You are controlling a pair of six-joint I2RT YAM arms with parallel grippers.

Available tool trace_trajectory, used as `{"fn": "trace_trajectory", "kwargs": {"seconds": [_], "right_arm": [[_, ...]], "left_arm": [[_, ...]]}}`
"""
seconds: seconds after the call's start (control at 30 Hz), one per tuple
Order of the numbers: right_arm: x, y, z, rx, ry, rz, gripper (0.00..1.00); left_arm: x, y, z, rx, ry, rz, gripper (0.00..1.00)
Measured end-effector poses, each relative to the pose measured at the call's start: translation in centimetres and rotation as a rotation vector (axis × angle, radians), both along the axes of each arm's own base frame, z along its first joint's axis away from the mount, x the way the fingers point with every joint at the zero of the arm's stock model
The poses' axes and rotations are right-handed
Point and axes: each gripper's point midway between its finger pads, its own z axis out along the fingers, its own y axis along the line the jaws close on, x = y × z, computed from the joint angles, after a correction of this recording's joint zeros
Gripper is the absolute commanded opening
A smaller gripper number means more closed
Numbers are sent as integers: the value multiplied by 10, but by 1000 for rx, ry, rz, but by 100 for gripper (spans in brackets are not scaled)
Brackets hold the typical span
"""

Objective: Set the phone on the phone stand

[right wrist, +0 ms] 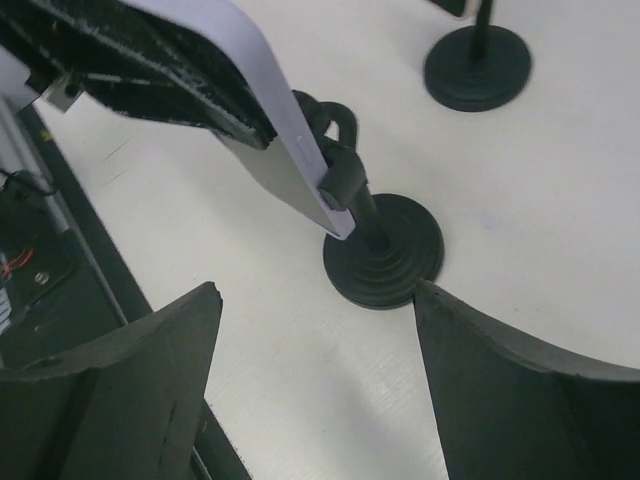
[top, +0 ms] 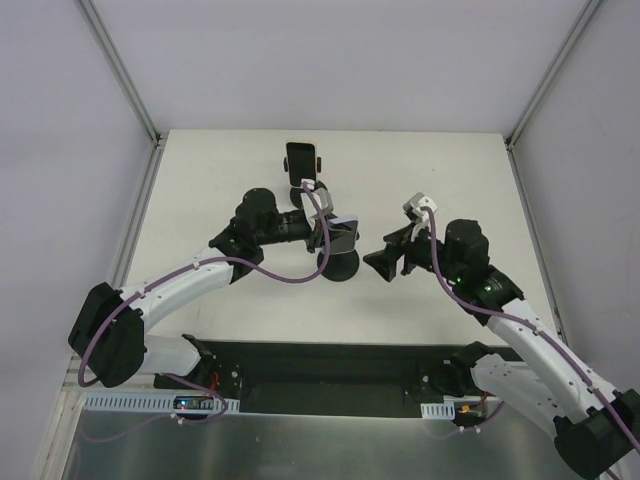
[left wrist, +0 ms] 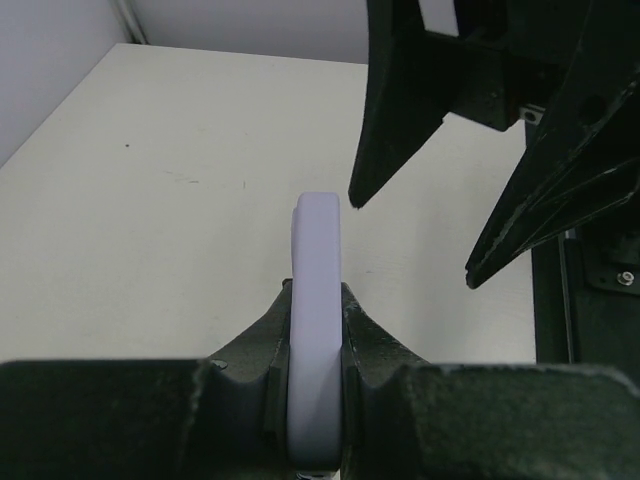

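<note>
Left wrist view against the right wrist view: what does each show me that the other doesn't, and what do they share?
Only the left wrist view: the phone edge-on, centred in the left gripper, and the right gripper seen from the front. Only the right wrist view: the phone stand with its round base, the phone's lower end at its cradle, and a second stand base farther off. Both: the phone clamped in the left gripper, the right gripper's open fingers, and the table.
</note>
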Motion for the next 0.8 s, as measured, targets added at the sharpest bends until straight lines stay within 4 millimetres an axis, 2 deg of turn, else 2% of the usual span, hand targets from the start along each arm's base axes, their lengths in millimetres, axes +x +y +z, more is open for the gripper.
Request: {"fn": "trace_trajectory", "kwargs": {"seconds": [0.1,0.33,0.43,0.53,0.63,0.73,0.77,0.8], "right_arm": [[0,14,-11,11,-5,128,81],[15,48,-32,28,6,329,80],[17,56,-30,44,-7,377,80],[20,63,-20,59,-43,412,78],[24,70,-13,63,-83,431,72],[22,76,-16,54,-92,450,60],[22,77,-18,49,-94,450,46],[23,78,-19,43,-97,446,38]], "left_arm": [[-4,5,1,-9,22,-60,0],[-20,8,3,0,44,-206,0],[-25,8,3,1,36,-245,0],[-27,7,3,1,35,-275,0],[-23,6,3,2,40,-282,0],[-21,3,3,5,48,-292,0],[-21,2,3,6,52,-295,0],[-20,2,3,6,53,-295,0]]}}
